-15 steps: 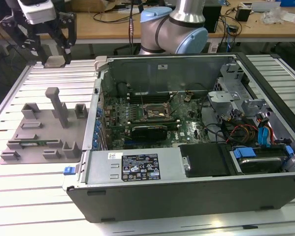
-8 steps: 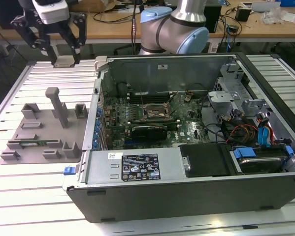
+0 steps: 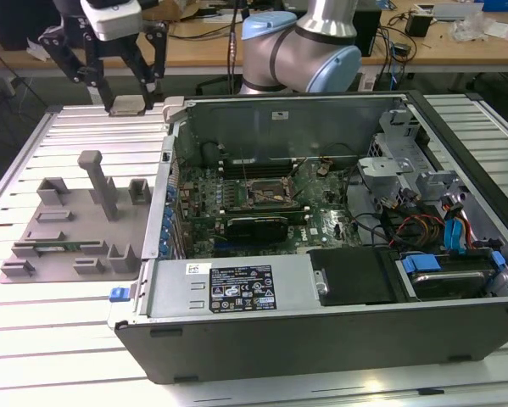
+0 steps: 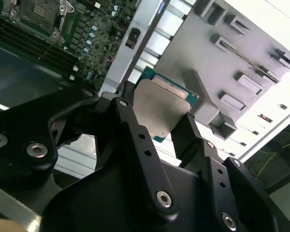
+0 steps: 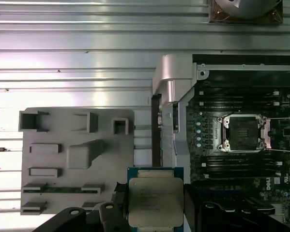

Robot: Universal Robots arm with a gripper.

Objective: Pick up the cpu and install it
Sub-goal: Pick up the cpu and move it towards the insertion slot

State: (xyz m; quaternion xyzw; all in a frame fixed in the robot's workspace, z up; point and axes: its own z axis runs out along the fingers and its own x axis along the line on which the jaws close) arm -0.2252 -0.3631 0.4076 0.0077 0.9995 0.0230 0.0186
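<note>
Pinching the cpu (image 5: 155, 202) by 2 opposite edges, the gripper (image 3: 128, 103) holds it level, silvery plate up; square, it has no long axis. Print on it is unreadable. In the exterior view it hangs over the ribbed table (image 3: 33, 144), at 10 o'clock from the socket (image 3: 266, 193) in the computer case (image 3: 321, 322) and 12 o'clock from the grey fixture tray (image 3: 67, 220). The second wrist view shows its green board edge; the exterior view, the case's label (image 3: 241, 291).

Silvery square cpu (image 5: 155, 201) held flat between jaws.
</note>
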